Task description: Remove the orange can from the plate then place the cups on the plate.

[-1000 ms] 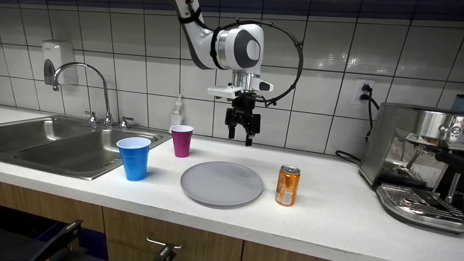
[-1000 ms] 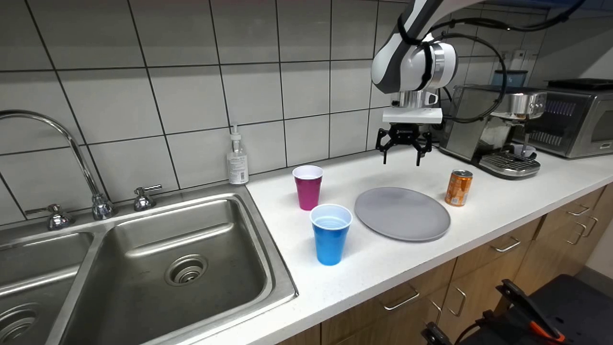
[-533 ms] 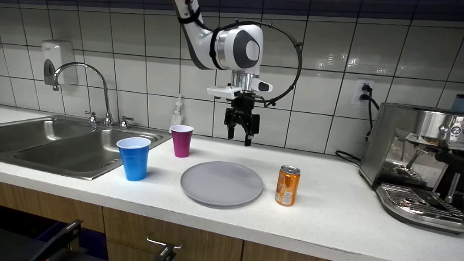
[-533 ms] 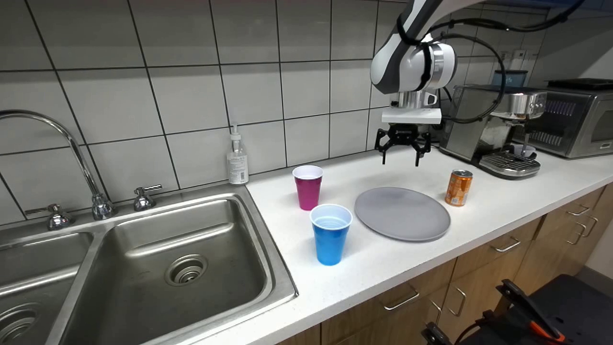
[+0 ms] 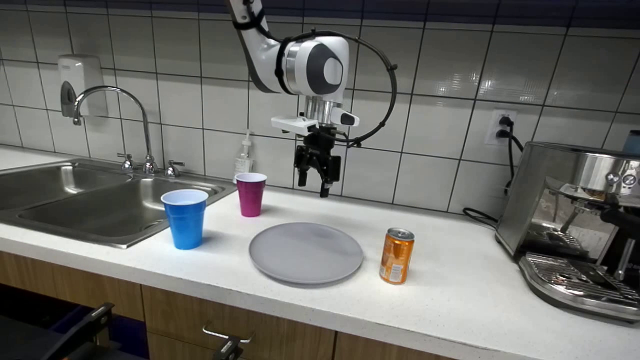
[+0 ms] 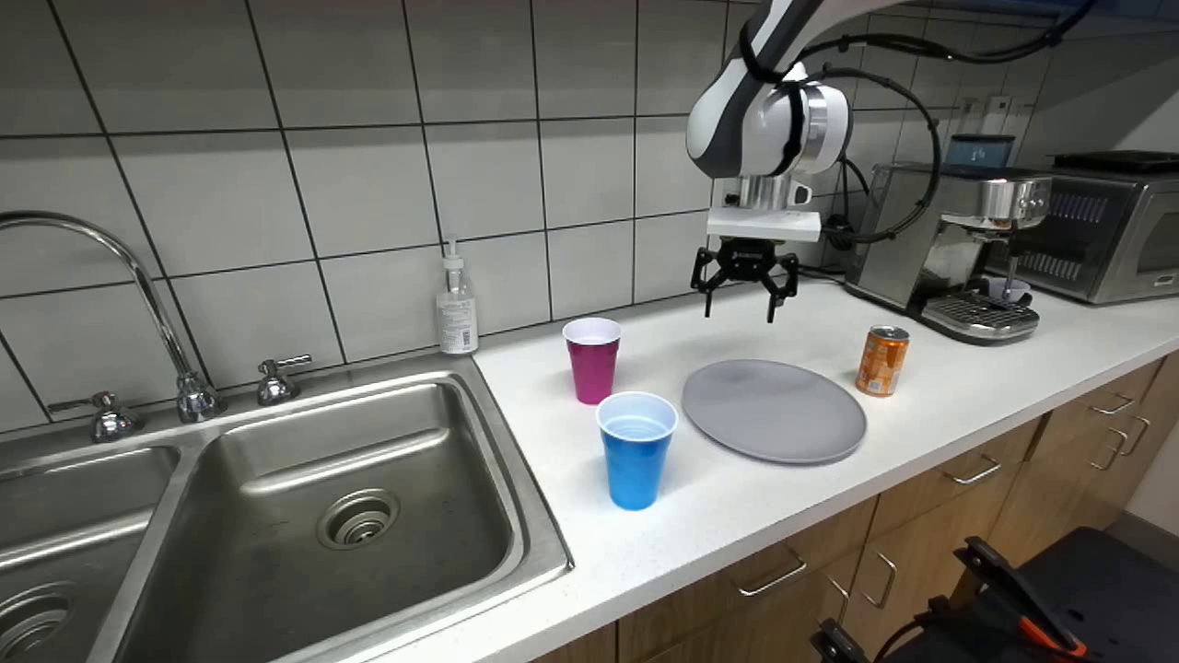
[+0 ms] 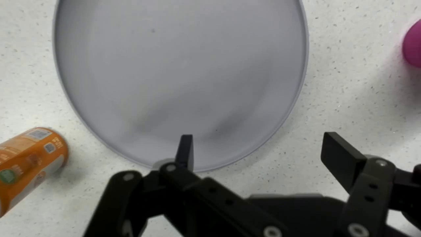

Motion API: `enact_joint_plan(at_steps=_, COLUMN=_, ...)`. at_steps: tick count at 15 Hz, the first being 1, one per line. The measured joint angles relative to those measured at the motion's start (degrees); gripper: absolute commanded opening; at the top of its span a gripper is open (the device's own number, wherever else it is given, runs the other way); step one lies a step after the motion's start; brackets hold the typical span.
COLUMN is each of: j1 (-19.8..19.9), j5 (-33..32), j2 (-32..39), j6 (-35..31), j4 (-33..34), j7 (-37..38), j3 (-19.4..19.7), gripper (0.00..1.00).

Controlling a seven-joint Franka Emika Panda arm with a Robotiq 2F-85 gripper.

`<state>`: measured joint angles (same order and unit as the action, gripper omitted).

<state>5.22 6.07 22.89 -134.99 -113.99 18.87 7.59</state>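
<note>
My gripper [image 5: 313,187] [image 6: 740,313] [image 7: 258,140] is open and empty, in the air above the counter behind the plate. The round grey plate [image 5: 306,252] [image 6: 774,410] [image 7: 184,75] lies flat with nothing on it. The orange can [image 5: 397,256] [image 6: 882,361] [image 7: 31,164] stands upright on the counter beside the plate, on the coffee machine side. The magenta cup [image 5: 250,196] [image 6: 592,362] stands upright on the sink side; only its edge [image 7: 413,46] shows in the wrist view. The blue cup [image 5: 186,220] [image 6: 636,456] stands upright nearer the counter's front, out of the wrist view.
The sink [image 5: 115,200] [image 6: 350,479] with its faucet [image 5: 142,115] lies beyond the cups. A soap bottle [image 5: 243,160] [image 6: 457,308] stands against the tiled wall. A coffee machine [image 5: 565,210] [image 6: 958,249] stands past the can. The counter's front edge [image 5: 240,295] runs before the plate.
My gripper has moved sideways toward the sink and the magenta cup, mostly within the last half second, staying open. The plate, can and cups have not moved.
</note>
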Motion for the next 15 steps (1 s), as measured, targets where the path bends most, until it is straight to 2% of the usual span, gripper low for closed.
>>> enact_joint_plan(at_steps=6, j1=-1.26, j5=2.26, j2=0.10, j6=-0.40, j4=0.26, j7=-0.12, j3=-2.64, gripper=1.00)
enact_joint_plan(at_steps=15, j1=-3.83, j5=3.33, j2=0.13, j6=-1.86, j4=0.98, j7=-0.26, j3=-4.40, gripper=1.00)
